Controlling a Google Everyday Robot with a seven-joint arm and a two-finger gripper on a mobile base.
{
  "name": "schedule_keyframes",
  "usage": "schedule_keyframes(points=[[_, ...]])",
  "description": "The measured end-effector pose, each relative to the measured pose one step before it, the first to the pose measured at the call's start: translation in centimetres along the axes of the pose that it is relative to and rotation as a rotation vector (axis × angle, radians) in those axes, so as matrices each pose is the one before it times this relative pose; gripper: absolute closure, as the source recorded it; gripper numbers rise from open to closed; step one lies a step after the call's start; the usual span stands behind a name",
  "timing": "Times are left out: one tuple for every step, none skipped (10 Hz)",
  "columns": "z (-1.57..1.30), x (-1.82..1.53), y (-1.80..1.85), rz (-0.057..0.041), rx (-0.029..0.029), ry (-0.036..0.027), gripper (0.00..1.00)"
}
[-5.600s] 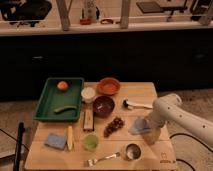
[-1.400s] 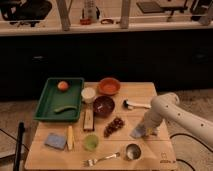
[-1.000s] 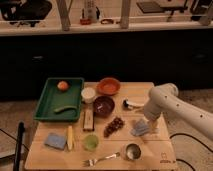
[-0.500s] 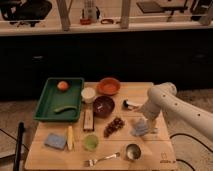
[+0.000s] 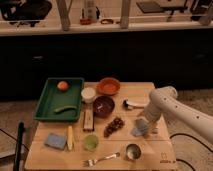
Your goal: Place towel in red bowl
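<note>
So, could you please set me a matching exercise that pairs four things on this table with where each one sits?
Things:
1. orange
2. fork
3. towel
4. red bowl

Places:
A. under the gripper, on the right side of the table
B. at the far edge, next to the white cup
C. inside the green tray
D. at the near edge, beside the metal cup

Pairs: 1-C, 2-D, 3-A, 4-B.
</note>
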Motion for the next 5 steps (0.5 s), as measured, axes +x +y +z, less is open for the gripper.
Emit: schedule_keyframes(points=[[0.068,0.152,0.050,0.00263,-0.00041,0.00005,0.60],[0.015,0.106,0.049,0.00174,-0.00082,0.00038,0.69],[-0.086,0.026,0.001,-0.00124,-0.00080,0.00101,0.80],[-0.203,0.026,-0.085,-0.00215,0.00182,0.00250,0.92],[-0.180,-0.009,-0.035,-0.00315,0.00143,0.00199,0.98]])
